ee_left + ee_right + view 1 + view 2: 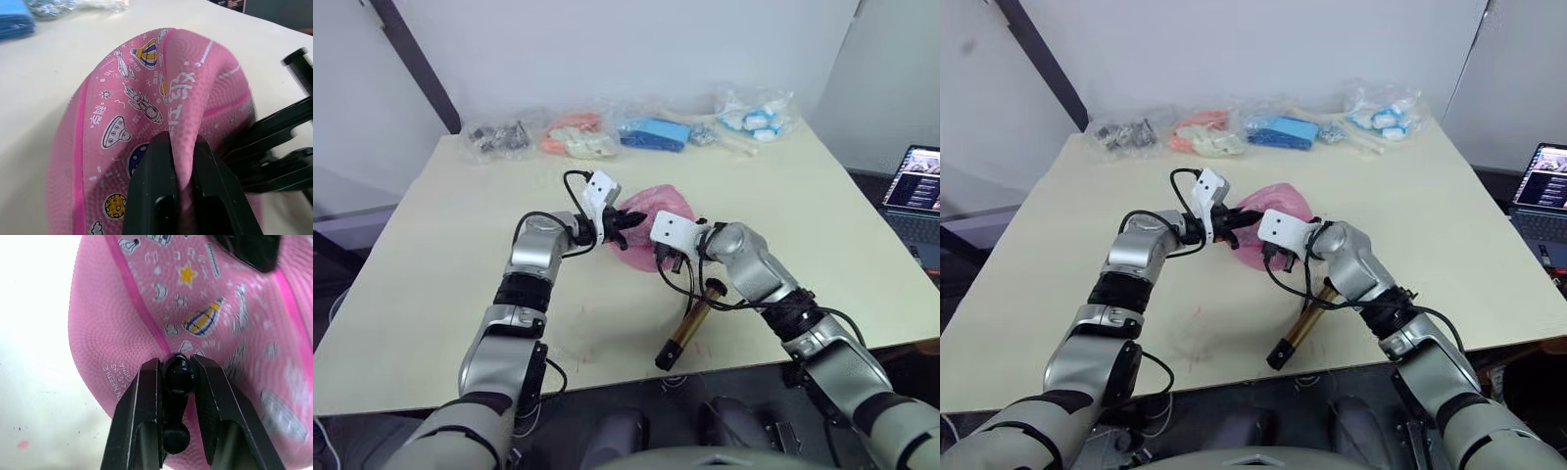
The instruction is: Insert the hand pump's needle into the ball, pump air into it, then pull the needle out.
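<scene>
Needle insertion: the left gripper (183, 196) pinches a fold of the slack pink ball (146, 122) at mid-surface (440, 245), while the right gripper (177, 382), fingers closed on the black needle fitting (177, 374), presses it against the ball's skin; the pump (690, 328) lies just beside, near the front edge. The step is best done by driving the fitting straight along the valve axis against the left hand's firm hold. Clear bags (656, 132) of small items line the far edge.
</scene>
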